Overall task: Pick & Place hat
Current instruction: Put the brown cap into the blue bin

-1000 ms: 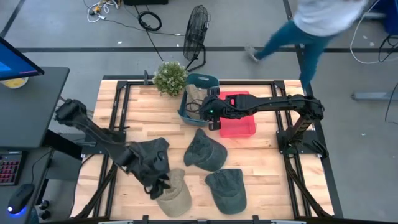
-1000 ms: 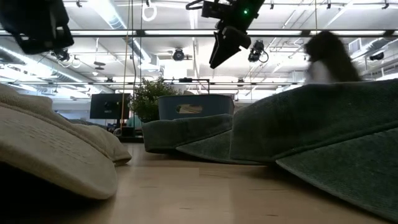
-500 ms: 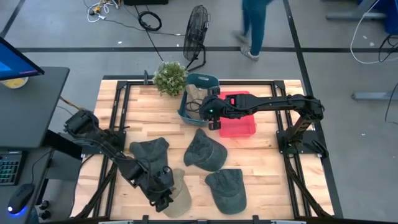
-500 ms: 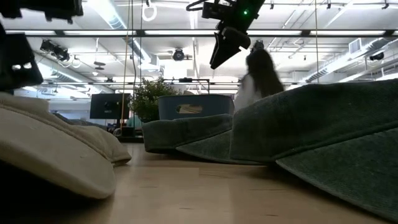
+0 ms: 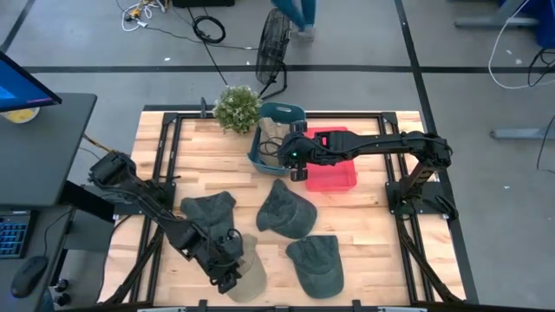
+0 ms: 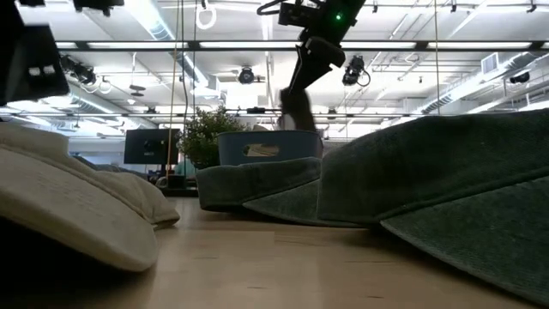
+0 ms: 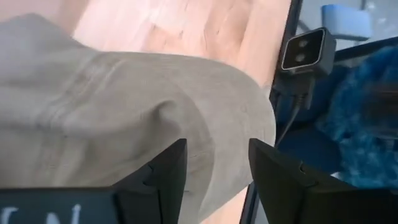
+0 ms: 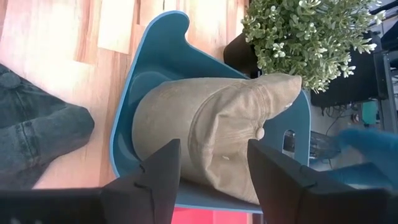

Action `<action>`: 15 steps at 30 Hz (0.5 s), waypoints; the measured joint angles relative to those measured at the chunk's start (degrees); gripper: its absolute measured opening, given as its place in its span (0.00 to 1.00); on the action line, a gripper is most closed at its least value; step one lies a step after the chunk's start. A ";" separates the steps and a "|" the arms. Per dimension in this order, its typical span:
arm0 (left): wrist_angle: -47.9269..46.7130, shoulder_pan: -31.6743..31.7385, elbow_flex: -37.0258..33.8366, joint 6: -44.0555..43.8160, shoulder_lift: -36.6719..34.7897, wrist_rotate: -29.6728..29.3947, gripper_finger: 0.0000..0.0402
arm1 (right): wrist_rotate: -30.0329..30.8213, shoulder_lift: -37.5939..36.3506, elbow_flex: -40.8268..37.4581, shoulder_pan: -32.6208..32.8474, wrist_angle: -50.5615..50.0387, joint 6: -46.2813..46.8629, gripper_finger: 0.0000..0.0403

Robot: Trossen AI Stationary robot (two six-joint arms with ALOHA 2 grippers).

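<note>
Swung down since a second ago onto the beige hat [image 5: 245,276] at the table's front edge, left gripper [image 7: 214,165] spread for grasping; right gripper [image 8: 211,163] spread above the teal bin [image 8: 147,74].

Grey concrete floor [image 5: 104,35] crossed by dark tape lines. Black floor fan [image 5: 274,39] standing behind the wooden worktop [image 5: 364,225] (black metal frame around it). Coiled cables [image 5: 208,29] nearby. Dark desk [image 5: 39,147] with blue-lit monitor [image 5: 22,82] alongside. Overhead: long strip lights [image 6: 257,45], exposed ducting. Person's legs [image 5: 299,13] at far edge.
</note>
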 joint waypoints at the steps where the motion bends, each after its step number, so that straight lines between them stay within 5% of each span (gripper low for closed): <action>1: -3.10 0.02 1.19 0.00 0.00 0.01 0.43 | -0.02 0.00 -0.02 0.00 0.09 0.00 0.47; 4: -10.48 -0.11 3.06 -0.73 0.03 0.00 0.42 | -1.16 0.00 -0.02 0.00 0.52 0.00 0.47; 15: -7.78 -0.10 2.21 -2.68 3.63 0.03 0.54 | -6.05 0.02 -0.02 -0.04 0.54 -0.02 0.47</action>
